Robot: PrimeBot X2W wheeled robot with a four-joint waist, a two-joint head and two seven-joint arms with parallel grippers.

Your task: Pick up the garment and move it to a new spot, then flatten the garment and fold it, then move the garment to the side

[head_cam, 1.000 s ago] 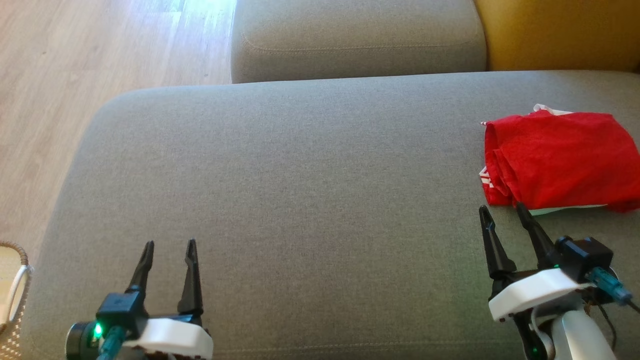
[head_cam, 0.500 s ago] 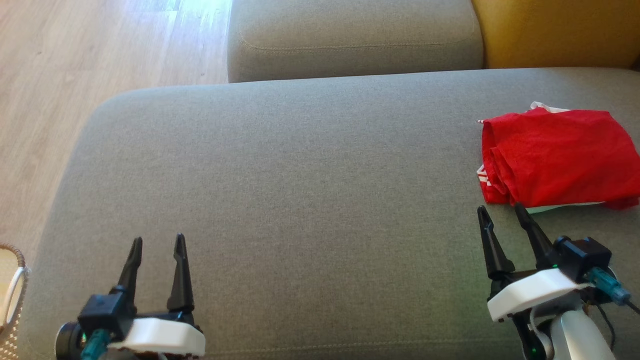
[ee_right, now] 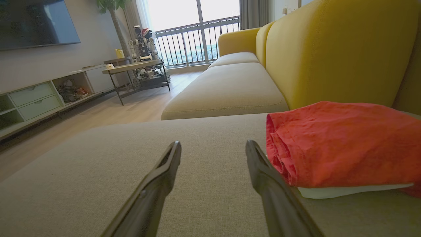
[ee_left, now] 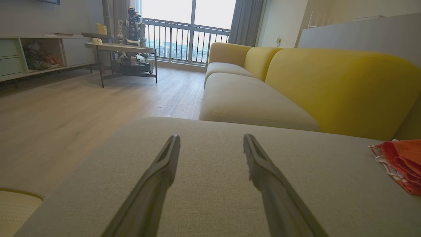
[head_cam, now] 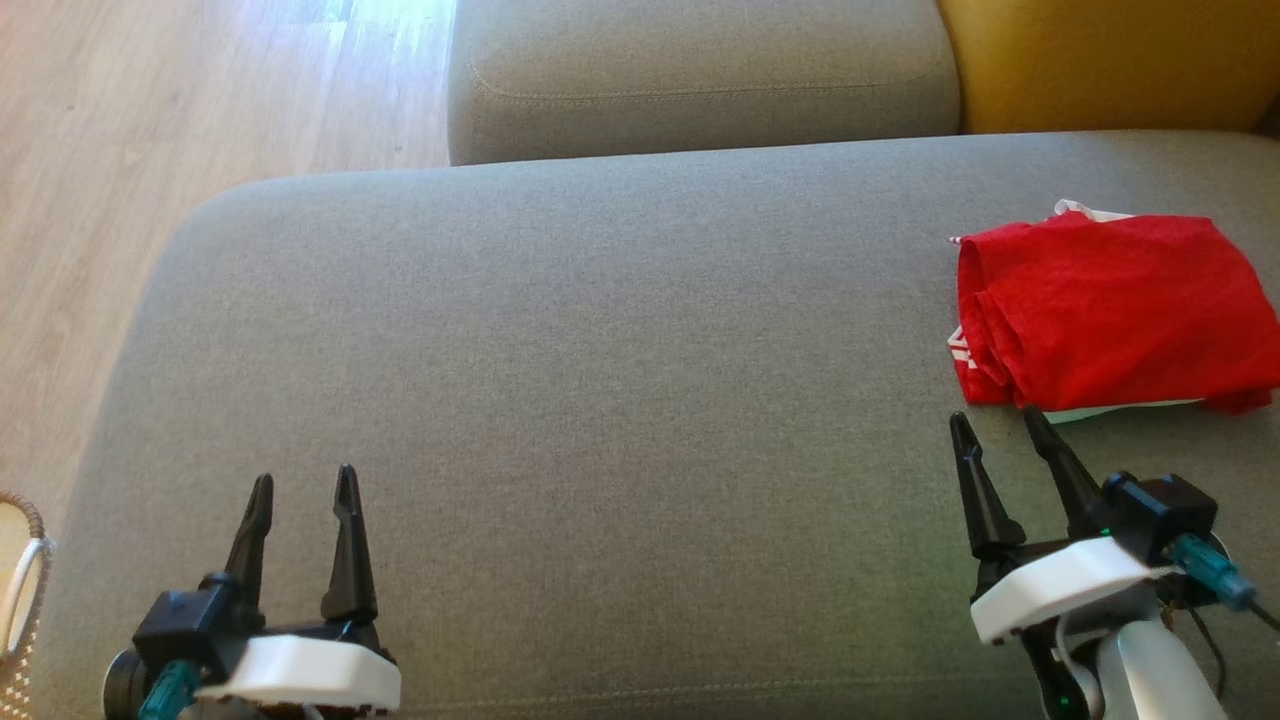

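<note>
Folded red garment (head_cam: pixel 1110 310) lies at frame right on the grey cushion (head_cam: pixel 600 350). The right tool (head_cam: pixel 995 415), spread wide and empty, seemingly stops just short of it. The left tool (head_cam: pixel 304 476) gapes empty, lower left.

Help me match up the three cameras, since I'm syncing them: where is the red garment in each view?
Head view: red garment at the right edge, middle height, just beyond the right gripper.
Left wrist view: red garment at the right edge, lower half.
Right wrist view: red garment on the right side, middle height.
Shared landmark: yellow sofa back, behind the garment.
</note>
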